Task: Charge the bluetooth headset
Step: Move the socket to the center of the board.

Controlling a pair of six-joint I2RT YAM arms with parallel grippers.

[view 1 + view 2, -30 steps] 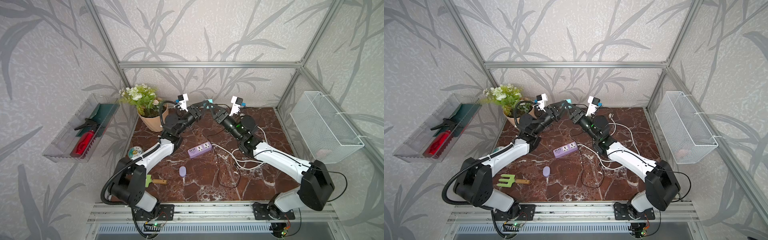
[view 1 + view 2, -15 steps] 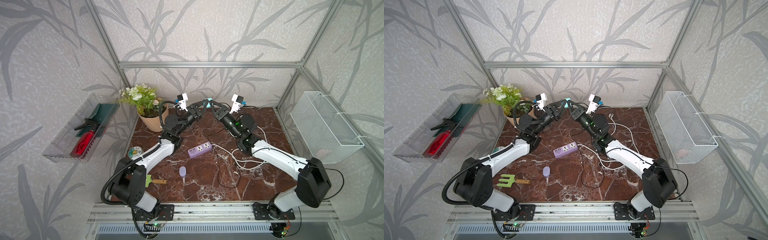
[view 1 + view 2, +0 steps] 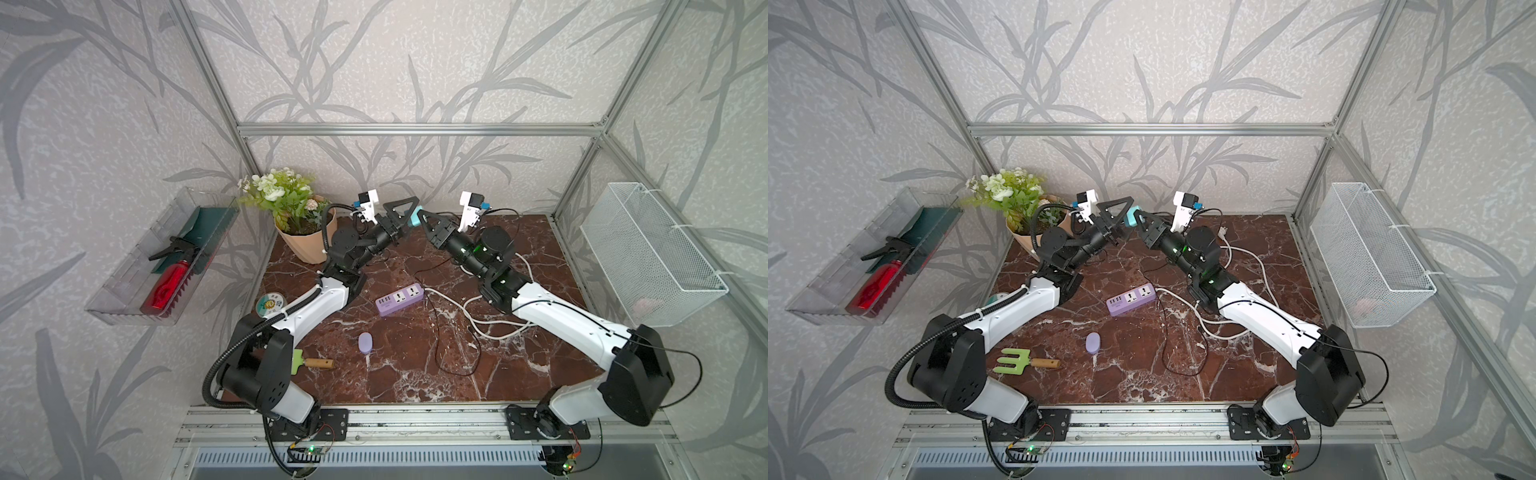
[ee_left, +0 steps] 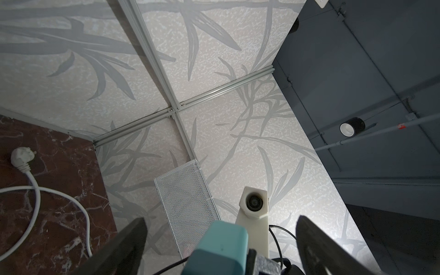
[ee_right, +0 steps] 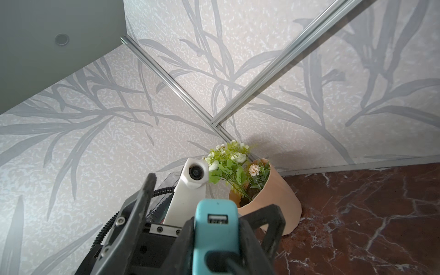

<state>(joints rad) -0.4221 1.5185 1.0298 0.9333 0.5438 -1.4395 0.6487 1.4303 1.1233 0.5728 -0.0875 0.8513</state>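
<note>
teal plug adapter (image 5: pixel 215 228) sits clamped in the right gripper (image 3: pixel 423 217), raised above the far middle of the marble bench (image 3: pixel 415 376). the left gripper (image 3: pixel 409 219) faces it with its jaws spread wide, one finger on either side of the adapter and, in the left wrist view, clear of it. the bluetooth headset (image 3: pixel 365 343), a pale-lavender pebble, lies on the bench left of centre, on the near side of the purple power strip (image 3: pixel 400 299) and apart from it. a potted plant (image 3: pixel 305 245) stands in the far left corner.
</note>
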